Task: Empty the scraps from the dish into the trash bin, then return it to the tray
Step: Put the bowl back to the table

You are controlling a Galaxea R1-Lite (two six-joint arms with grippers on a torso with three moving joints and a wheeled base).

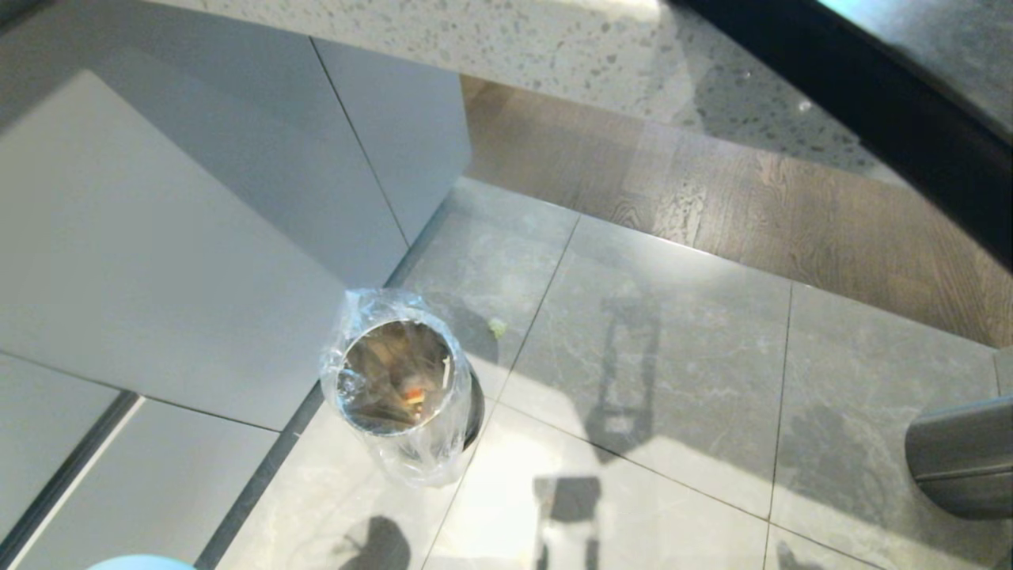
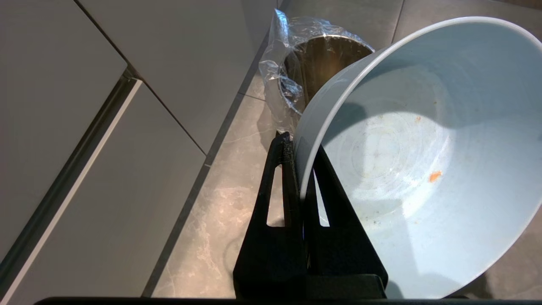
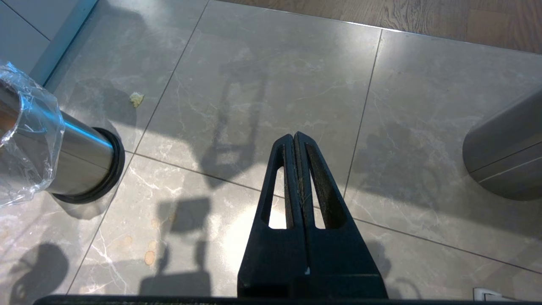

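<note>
My left gripper is shut on the rim of the dish, a pale blue bowl. Only a few orange specks cling inside it. A sliver of the dish shows at the bottom edge of the head view. The trash bin, a steel cylinder lined with a crinkled clear bag, stands on the floor ahead with scraps inside. The trash bin lies just beyond the dish in the left wrist view, and the trash bin is off to the side of my right gripper, which is shut and empty. The tray is out of view.
Grey cabinet fronts rise left of the bin. A small pale scrap lies on the tiled floor behind the bin. A larger dark grey cylinder stands at the right. A speckled counter edge and wooden floor lie beyond.
</note>
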